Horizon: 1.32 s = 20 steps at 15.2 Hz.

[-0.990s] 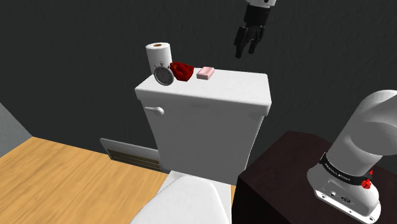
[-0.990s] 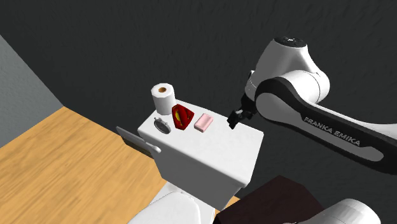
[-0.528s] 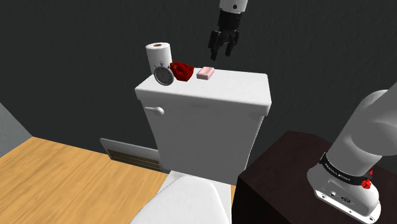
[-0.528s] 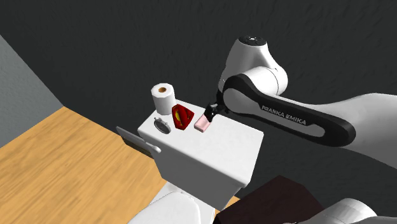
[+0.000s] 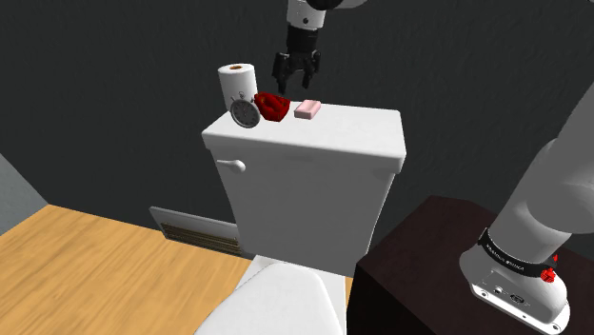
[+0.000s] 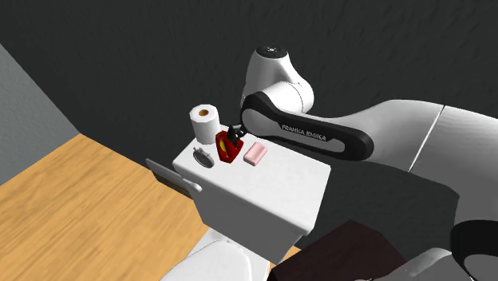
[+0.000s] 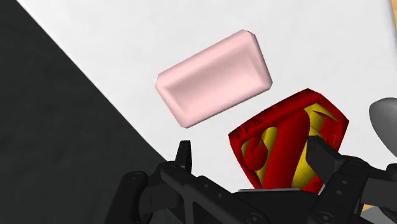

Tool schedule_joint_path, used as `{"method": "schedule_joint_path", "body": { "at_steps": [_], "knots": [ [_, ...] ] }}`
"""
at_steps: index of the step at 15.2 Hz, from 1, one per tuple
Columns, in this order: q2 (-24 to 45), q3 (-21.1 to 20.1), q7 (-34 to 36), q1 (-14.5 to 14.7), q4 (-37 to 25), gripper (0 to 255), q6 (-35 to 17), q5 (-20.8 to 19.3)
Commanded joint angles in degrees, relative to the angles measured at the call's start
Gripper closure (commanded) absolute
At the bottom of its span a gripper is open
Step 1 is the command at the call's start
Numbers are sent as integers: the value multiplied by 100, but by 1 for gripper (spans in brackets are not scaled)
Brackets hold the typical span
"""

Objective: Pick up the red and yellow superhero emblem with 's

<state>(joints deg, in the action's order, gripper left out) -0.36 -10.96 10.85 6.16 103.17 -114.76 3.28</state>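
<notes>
Overhead, fingers [image 7: 327,159] spread apart, red-and-yellow emblem [image 7: 280,137] lying between them, pink bar [image 7: 213,76] just beside.

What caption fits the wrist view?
Open gripper above the emblem, a pink bar beside it, on a white lid.

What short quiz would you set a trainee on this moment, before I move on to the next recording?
1. True or false: the fingers are shut on the red and yellow emblem.
2. In the shoulder view, where does the pink bar lie relative to the emblem? A) to its left B) to its right C) on top of it
3. Fill in: the emblem rests on the toilet tank's ____.

Key
1. False: the gripper hangs over the emblem with its fingers apart, not clasping it.
2. B
3. lid
</notes>
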Motion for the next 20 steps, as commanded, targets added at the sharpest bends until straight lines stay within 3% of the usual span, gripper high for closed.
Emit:
{"method": "schedule_joint_path", "body": {
  "at_steps": [1, 7, 16, 17, 20],
  "knots": [
    [441, -66, 173, 64, -487, 0, 2, -117],
    [1707, -153, 587, 334, -2012, 0, 162, -475],
    [1709, -141, 576, 321, -1432, 0, -420, -472],
    [1721, -139, 569, 318, -1451, 255, -412, -473],
    [1725, -140, 573, 321, -1461, 255, -406, -475]
  ]
}}
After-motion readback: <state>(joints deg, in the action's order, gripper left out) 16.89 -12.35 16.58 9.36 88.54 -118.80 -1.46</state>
